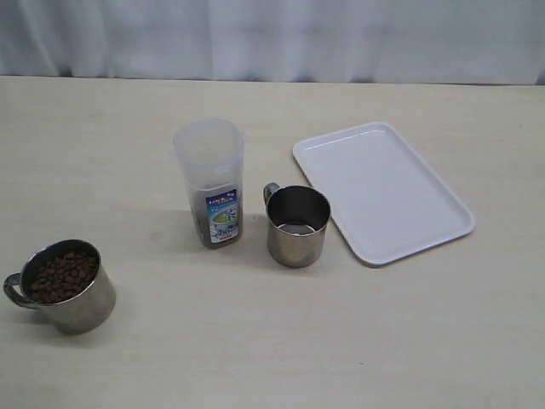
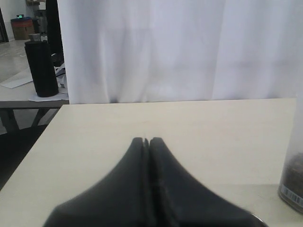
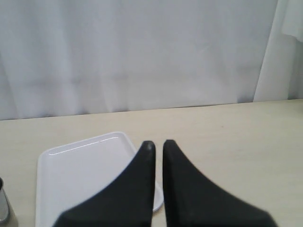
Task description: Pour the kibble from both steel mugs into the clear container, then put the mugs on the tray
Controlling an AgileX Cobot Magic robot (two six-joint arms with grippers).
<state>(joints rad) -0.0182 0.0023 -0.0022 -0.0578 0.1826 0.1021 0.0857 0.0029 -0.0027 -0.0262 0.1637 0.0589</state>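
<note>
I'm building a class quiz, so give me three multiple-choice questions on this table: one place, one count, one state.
1. What stands between the clear container and the tray? A a steel mug; B a spoon; C nothing.
2. How many steel mugs are on the table? A one; B two; C three.
3. The mug at the exterior view's left is: A tipped over; B upright, full of kibble; C on the tray.
Answers: 1 A, a mug sits in that gap. 2 B, one by the container, one far left. 3 B, brown pellets reach its rim.
</note>
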